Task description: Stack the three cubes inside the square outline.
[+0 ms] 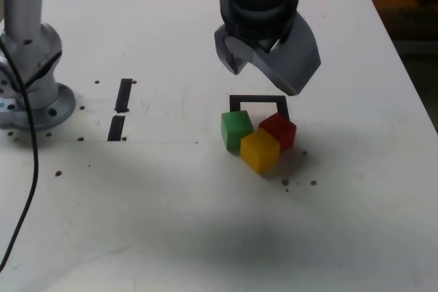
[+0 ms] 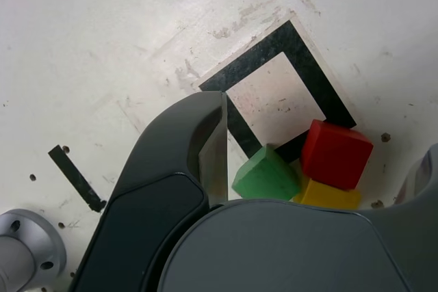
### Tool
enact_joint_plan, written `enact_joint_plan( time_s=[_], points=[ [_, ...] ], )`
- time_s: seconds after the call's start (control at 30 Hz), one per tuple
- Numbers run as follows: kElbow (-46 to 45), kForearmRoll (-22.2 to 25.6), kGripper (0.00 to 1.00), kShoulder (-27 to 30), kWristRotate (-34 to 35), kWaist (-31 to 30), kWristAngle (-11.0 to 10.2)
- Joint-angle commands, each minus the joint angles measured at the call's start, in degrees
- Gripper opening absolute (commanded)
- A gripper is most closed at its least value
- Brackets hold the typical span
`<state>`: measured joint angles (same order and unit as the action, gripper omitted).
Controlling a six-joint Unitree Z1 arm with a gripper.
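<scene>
- Three cubes sit bunched on the white table (image 1: 205,237), touching one another: the green cube (image 1: 236,128), the red cube (image 1: 279,130) and the yellow cube (image 1: 259,150), none stacked on another.
- The cluster lies along the near edge of the square outline (image 1: 259,102); in the exterior view the green and red cubes overlap that near strip of tape, while the yellow one lies nearer the camera, outside the frame.
- The gripper (image 1: 267,66) hangs above the outline's far side with its jaws spread wide and nothing between them, clear of all three cubes.
- The exterior view shows the arm's round base (image 1: 34,94) at its left, a black cable (image 1: 31,176) trailing down from it, and both short tape strips (image 1: 121,109) well apart from the cubes.
- The wrist view shows the inside of the square outline (image 2: 274,97): white, scuffed and mostly bare, with the green cube (image 2: 265,176) and red cube (image 2: 337,154) on the tape at one side, the yellow cube (image 2: 328,195) half hidden behind the gripper body.
- In the wrist view one dark finger (image 2: 181,169) reaches down just beside the green cube; whether it touches cannot be told.
- Open tabletop surrounds the cluster on the near side and on both sides in the exterior view; the table's edge (image 1: 400,66) runs down that view's right, well away from the cubes.
</scene>
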<state>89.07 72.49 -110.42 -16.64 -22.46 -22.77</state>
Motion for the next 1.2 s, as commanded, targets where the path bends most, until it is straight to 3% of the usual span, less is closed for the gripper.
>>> enact_joint_plan(
  time_s=[0.0,0.53,1.17],
  points=[
    [0.38,-0.45,0.96,-0.8,0.03,0.01,-0.15],
    [4.53,-1.99,0.96,-8.82,-3.17,2.56,0.9],
    [4.07,-5.91,0.94,-11.3,-2.67,1.22,5.3]
  ],
)
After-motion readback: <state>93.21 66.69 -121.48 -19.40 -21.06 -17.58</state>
